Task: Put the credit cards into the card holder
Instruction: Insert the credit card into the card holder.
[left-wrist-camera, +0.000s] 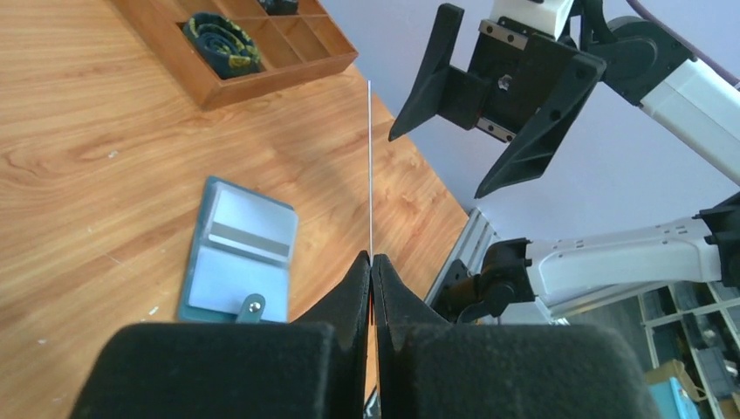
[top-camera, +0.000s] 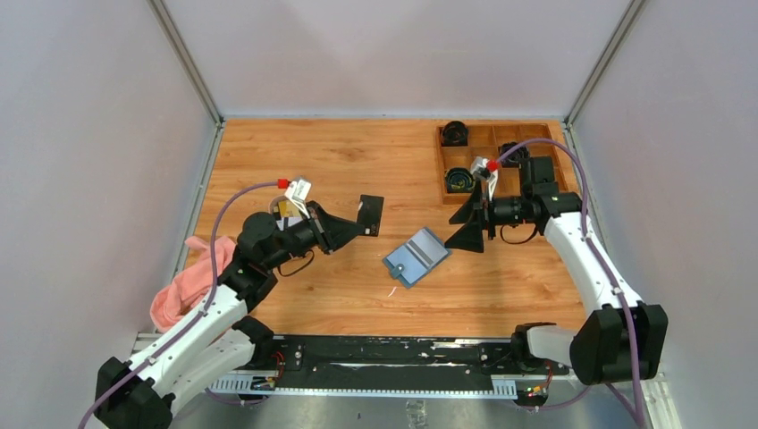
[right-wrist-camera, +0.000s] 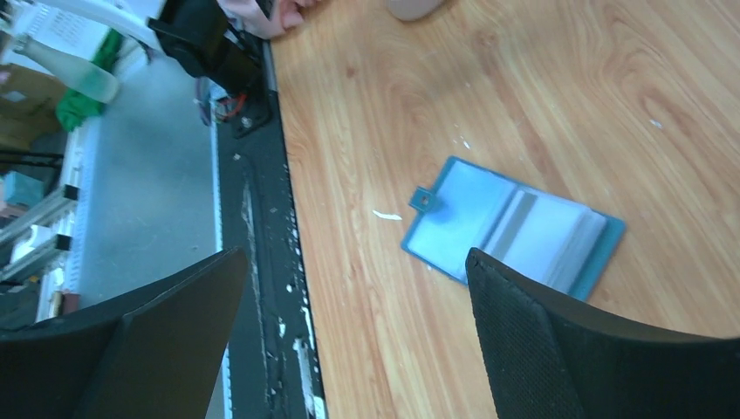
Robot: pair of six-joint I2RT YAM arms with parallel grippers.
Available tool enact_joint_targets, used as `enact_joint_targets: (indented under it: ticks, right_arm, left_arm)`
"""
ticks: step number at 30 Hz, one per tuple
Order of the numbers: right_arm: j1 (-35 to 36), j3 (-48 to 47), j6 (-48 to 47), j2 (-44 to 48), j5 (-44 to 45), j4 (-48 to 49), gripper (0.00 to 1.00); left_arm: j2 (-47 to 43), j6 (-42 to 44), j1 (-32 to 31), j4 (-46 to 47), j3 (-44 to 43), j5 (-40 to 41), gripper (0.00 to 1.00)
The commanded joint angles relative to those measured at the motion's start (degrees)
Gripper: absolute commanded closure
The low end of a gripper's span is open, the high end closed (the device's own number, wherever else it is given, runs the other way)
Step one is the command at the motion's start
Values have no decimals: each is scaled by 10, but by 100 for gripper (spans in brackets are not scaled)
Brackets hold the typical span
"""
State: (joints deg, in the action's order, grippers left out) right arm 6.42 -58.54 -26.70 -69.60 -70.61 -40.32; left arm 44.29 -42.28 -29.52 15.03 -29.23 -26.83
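The left gripper pinches what seems a credit card, seen edge-on. The right gripper is wide open, empty, near the open card holder.

pale lilac walls enclose a wooden table

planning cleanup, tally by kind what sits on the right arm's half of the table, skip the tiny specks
teal-blue folding wallet: 1
brown wooden compartment tray: 1
black coiled rolls in the tray: 3
total: 5
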Motion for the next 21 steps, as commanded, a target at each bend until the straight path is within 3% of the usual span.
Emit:
enact_joint_targets:
  ticks: [1, 6, 13, 21]
  right_arm:
    - [-11, 31, 79, 29, -96, 86, 0]
    - [-13, 124, 319, 49, -142, 339, 0]
    - [-11, 181, 392, 90, -100, 425, 0]
    - [31, 197, 536, 51, -72, 584, 6]
  left_arm:
    - [-28, -28, -36, 79, 36, 74, 100]
    - [-62, -38, -51, 102, 67, 106, 100]
    - [-60, -49, -81, 153, 88, 154, 100]
    - [34, -73, -138, 303, 107, 198, 100]
